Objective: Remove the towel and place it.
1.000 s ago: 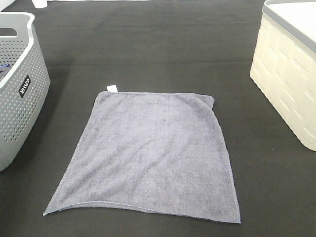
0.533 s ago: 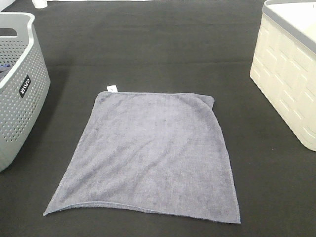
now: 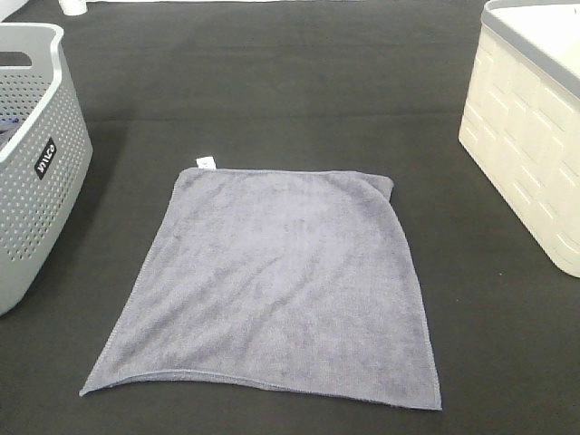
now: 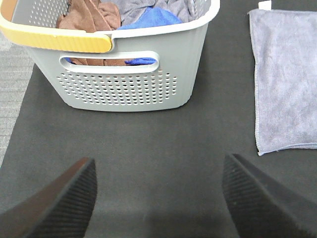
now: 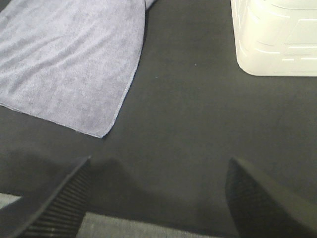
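Both pincers stand spread with nothing between their jaws: we see the left pincer (image 4: 158,198) hanging above bare dark counter (image 3: 299,100) just short of the grey basket (image 4: 124,79), and the right pincer (image 5: 158,198) above bare counter too, close to one corner of the towel (image 3: 272,285) but not touching it. Neither pincer shows in the high view. We take the towel as our landmark: it lies flat and spread open on the counter, grey-blue with a stitched hem, its near edge close to the bottom of the high view and slightly wavy. Its far right corner is folded over a little, and a small white tag (image 3: 206,163) sticks out at its far left corner. To the left of the towel, apart from it with a strip of counter between, stands the grey basket, perforated, with a handle slot and a small black label on its wall; in the left wrist view its rim carries a yellow grip and it holds crumpled cloths, brown (image 4: 89,17) and blue (image 4: 148,17) among them. To the right of the towel and well apart from it stands a cream bin (image 3: 530,145) with a grey rim and a block-patterned wall.
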